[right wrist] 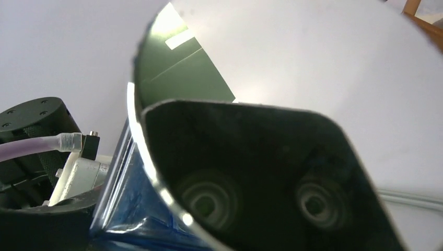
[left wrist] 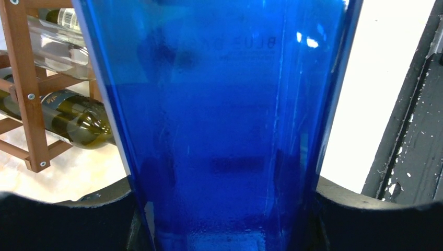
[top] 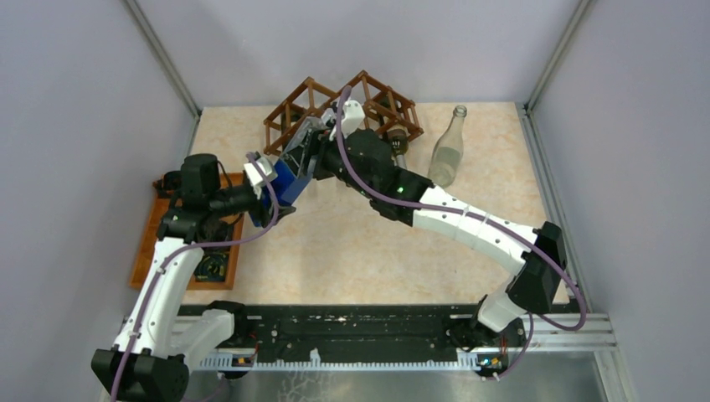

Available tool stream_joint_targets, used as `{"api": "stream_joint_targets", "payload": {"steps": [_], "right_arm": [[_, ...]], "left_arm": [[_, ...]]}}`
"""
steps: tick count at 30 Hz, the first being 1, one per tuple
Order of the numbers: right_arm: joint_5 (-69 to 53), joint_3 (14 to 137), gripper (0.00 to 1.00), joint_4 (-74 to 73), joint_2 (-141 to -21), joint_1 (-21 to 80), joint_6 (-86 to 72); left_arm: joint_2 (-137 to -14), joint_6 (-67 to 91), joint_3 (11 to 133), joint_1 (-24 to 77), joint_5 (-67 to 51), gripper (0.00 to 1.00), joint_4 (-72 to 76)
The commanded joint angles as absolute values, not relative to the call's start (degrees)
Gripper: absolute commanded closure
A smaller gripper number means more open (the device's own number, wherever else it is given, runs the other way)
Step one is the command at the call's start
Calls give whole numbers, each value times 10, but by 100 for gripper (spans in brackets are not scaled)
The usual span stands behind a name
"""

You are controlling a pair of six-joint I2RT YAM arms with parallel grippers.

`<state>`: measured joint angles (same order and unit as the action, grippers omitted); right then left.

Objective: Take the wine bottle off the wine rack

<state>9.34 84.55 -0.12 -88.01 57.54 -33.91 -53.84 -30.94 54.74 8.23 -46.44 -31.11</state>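
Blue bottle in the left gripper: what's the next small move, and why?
Probably open the left gripper to leave the blue bottle to the right one, which is closing on it: the left gripper is shut on it, and its far end sits close to the rack, by the right gripper.

The flat table top of pale peach stone pattern point(top: 352, 251) holds a brown wooden rack of thin crossed slats point(top: 389, 90) at its far edge, in the middle. Just to the right of the rack is a clear glass bottle with a long neck point(top: 446, 155), its neck pointing to the far side, and I cannot tell if it stands or lies. A flat orange-brown wooden tray point(top: 147, 239) lies at the left edge with dark things in it, and a long black bar point(top: 368, 327) runs along the near edge.
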Motion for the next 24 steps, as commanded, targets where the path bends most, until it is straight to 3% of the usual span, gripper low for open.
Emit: {"api": "stream_joint_targets", "payload": {"steps": [1,7,9,15,24], "right_arm": [[108,882,58,29,-892,587,-310],[133,887,91,12,-886,587,-282],[150,885,99,7,-875,586,-262],[171,852,100,1,-827,553,-228],[240,709,100,1,-714,482,-167]], "left_arm": [[-525,-301,580,85,-532,96,-260],[-524,-303,585,85,-533,19,-276],[-524,-301,588,85,-524,2,-283],[-534,-288,599,85,-508,1,-297],[-551,-262,613,85,-462,1,-279]]}}
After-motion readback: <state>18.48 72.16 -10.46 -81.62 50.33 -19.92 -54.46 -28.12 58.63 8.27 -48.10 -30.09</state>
